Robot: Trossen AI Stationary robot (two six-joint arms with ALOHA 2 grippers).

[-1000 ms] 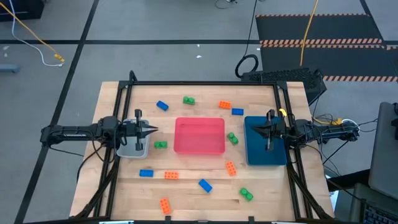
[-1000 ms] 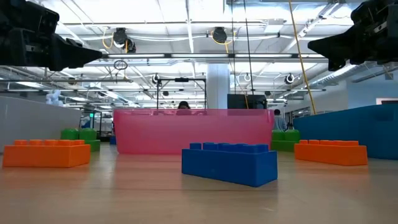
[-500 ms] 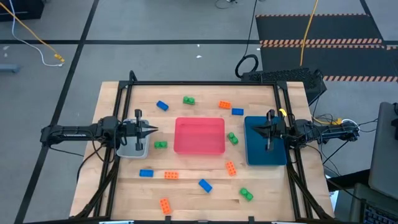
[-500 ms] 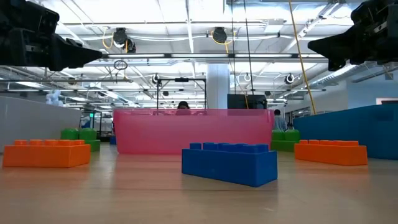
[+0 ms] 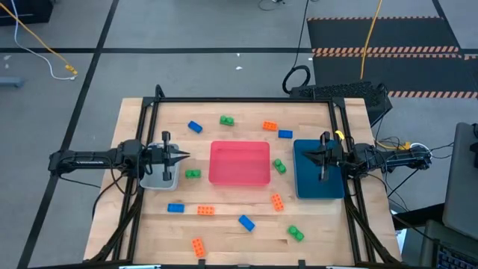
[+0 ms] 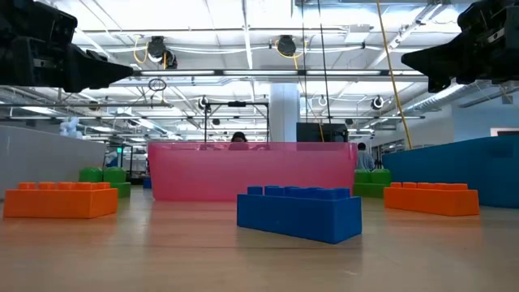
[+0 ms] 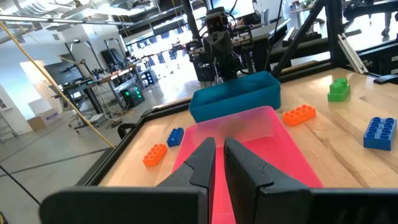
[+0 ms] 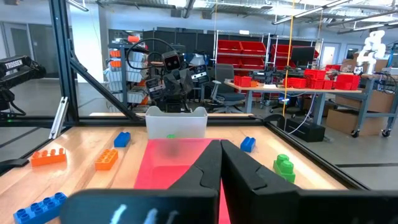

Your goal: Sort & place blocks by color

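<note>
Where table ends, blocks inside

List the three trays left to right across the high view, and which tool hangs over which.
Grey tray under the left tool → pink tray, nothing over it → teal tray under the right tool.

The robot has two thin black arms. The left arm and the right arm each end in a pointy black gripper with two flat fingers. Black cables hang by the arms.
</note>
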